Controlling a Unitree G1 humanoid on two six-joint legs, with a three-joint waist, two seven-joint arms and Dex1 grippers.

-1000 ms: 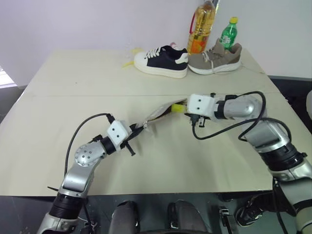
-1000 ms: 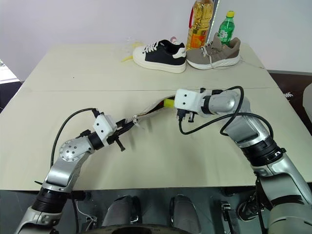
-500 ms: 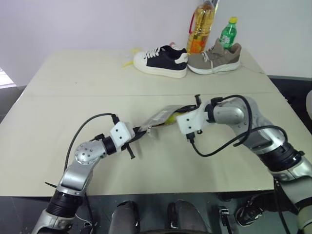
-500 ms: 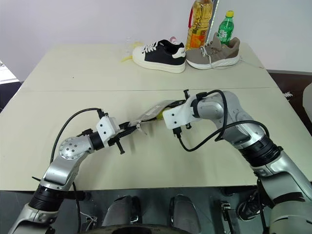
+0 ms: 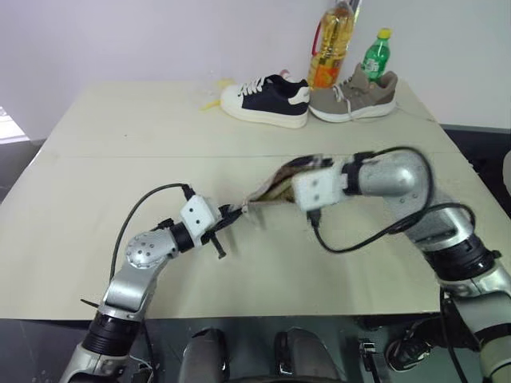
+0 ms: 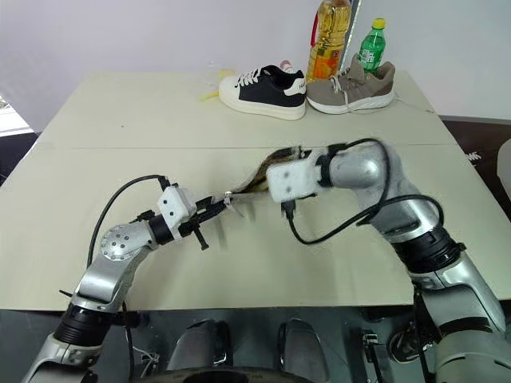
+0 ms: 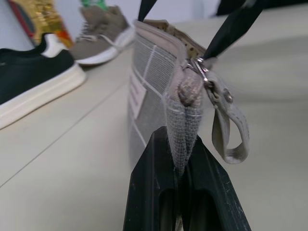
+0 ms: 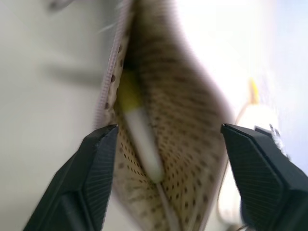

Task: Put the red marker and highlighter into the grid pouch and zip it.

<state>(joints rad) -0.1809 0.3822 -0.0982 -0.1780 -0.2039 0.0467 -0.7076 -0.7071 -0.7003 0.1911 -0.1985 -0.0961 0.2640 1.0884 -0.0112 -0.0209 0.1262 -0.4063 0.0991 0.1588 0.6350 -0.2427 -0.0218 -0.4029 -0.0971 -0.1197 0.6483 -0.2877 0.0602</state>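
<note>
The grid pouch (image 5: 274, 186) hangs above the table between my two grippers, its mouth open and raised toward the right one. My left gripper (image 7: 182, 138) is shut on the pouch's lower corner, beside the zip pull tab (image 7: 232, 131). Right at the mouth, my right gripper (image 8: 168, 127) stands open with one finger on each side of the opening. The yellow highlighter (image 8: 136, 118) lies inside the pouch against the dotted lining, free of the fingers. The red marker is hidden.
At the table's far edge stand a black-and-white sneaker (image 5: 267, 100), a grey-brown sneaker (image 5: 356, 96), a yellow oil bottle (image 5: 330, 44) and a green bottle (image 5: 373, 56). A small yellow scrap (image 5: 209, 104) lies left of the sneakers.
My right gripper pushed the highlighter into the pouch's mouth, then opened and rose, leaving it inside. The pouch's open end lifted. My left gripper kept its hold and place.
</note>
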